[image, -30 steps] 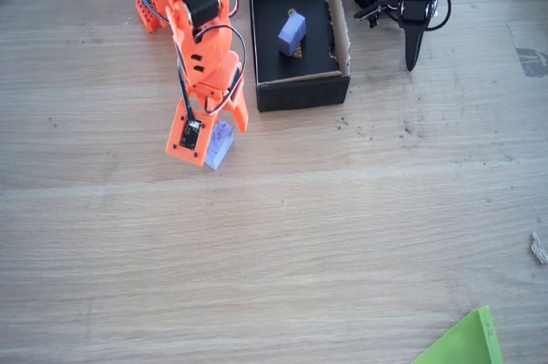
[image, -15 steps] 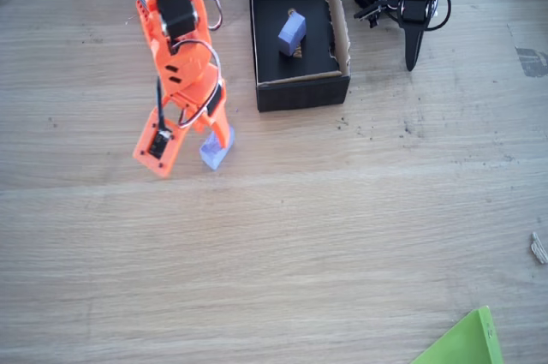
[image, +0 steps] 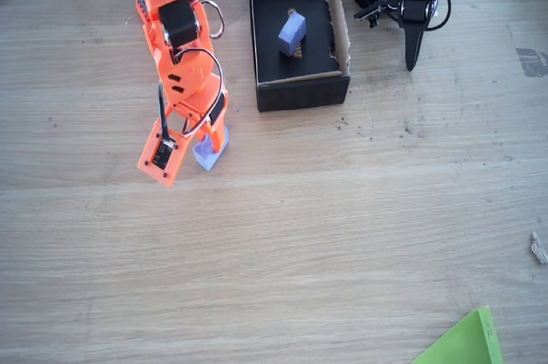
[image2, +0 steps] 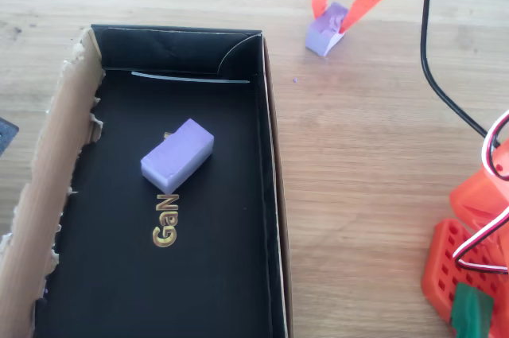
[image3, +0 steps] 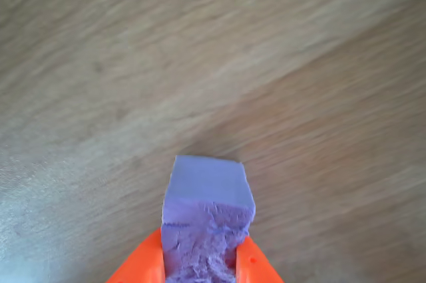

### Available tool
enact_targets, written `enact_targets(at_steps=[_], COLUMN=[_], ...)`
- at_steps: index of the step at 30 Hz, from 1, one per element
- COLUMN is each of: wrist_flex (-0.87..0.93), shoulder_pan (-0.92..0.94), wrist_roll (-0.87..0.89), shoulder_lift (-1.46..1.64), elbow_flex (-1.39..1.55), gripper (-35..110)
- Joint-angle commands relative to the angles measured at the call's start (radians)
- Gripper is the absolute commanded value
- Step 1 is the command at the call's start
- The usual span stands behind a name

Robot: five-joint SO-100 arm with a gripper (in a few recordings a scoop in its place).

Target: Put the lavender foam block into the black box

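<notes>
- Two orange fingers [image3: 143, 266] of the pincer [image2: 343, 18] stood close on either side of the lavender foam block [image3: 208, 220]; in the wrist view the foam filled the gap between them, so the pincer was nearly closed and pressing on the block.
- The block [image2: 327, 28] was therefore not away from the pincer at all but inside it, and its free end reached out past the fingertips.
- Its long axis seemed to run along the fingers and not across them, so the fingers pressed on its long side faces. I could not tell if the block was lifted or if its lower end was touching the table [image: 342, 235]; in the fixed view the block [image: 208, 153] sat just under the orange arm [image: 175, 47], low over the wood.
- Farther from the pincer, across a strip of bare table, lay the black box [image2: 270, 195]. In the overhead view its nearest corner was down and to the left of the pincer; in the fixed view the black box [image: 300, 90] was up and to the right.
- Inside the box a purple block [image2: 177, 155] lay already on the black floor, about the middle.
- In my judgement the coming move turned on this one direction: lift the block, carry it over the near black wall, and open above a free part of the floor, not above the purple block.
</notes>
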Motion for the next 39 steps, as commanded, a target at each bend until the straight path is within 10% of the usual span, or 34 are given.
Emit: enact_targets(at_steps=[1,15,39], wrist_flex=[0.026,0.486,0.233], shoulder_pan=[-0.011,-0.13,-0.615], wrist_roll=[0.029,0.003,-0.143], shoulder_lift=[0.037,0.532,0.535], elbow_flex=[-0.037,-0.187,-0.137], gripper=[0,0,0])
